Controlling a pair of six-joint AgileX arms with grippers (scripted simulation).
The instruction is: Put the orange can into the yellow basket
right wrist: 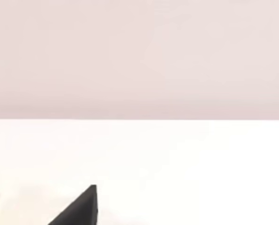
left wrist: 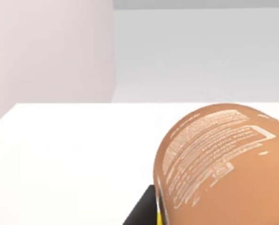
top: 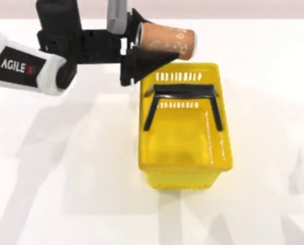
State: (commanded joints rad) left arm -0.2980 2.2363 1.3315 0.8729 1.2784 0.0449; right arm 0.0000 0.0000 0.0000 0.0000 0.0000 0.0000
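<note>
- Left gripper [top: 141, 48] of ours pinches the orange can [top: 167, 41], lying sideways in the air.
- We see the can over the far rim of the yellow basket [top: 185, 168].
- Our right gripper: only a dark tip, perhaps a finger.

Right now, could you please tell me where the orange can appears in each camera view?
Top view: the orange can lies sideways in the left pincer, at the far edge of the yellow basket.
Left wrist view: it fills the lower right corner.
Right wrist view: not in it.
Shared landmark: the white table.
</note>
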